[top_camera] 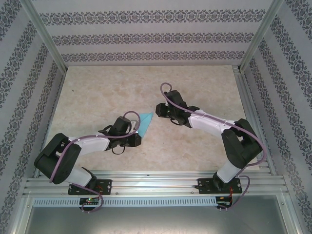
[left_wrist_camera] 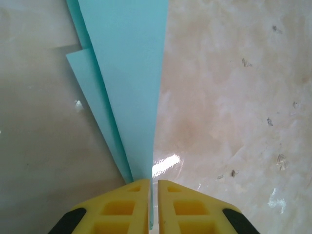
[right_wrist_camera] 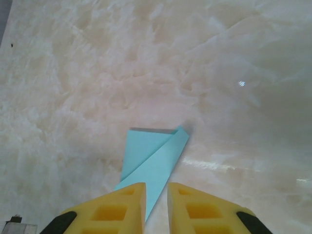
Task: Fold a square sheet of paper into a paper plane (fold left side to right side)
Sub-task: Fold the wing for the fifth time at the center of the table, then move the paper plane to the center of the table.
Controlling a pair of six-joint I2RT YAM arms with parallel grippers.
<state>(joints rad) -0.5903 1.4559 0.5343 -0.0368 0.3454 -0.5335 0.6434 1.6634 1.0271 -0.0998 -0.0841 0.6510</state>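
The turquoise sheet of paper (top_camera: 145,122) is folded into a slim pointed shape with layered creases and lies on the table between the two grippers. My left gripper (top_camera: 136,139) is at its near tip. In the left wrist view the paper (left_wrist_camera: 129,73) runs edge-on into the narrow slit between the yellow fingers of the left gripper (left_wrist_camera: 153,187), with a thin gap beside it. My right gripper (top_camera: 159,111) is at the paper's far right side. In the right wrist view a pointed end of the paper (right_wrist_camera: 156,156) lies below and beyond the parted fingers of the right gripper (right_wrist_camera: 156,192).
The marbled beige tabletop (top_camera: 112,92) stretches behind and beside the paper. Metal frame rails (top_camera: 156,183) run along the near edge, and patterned walls (top_camera: 146,34) close in the back and sides.
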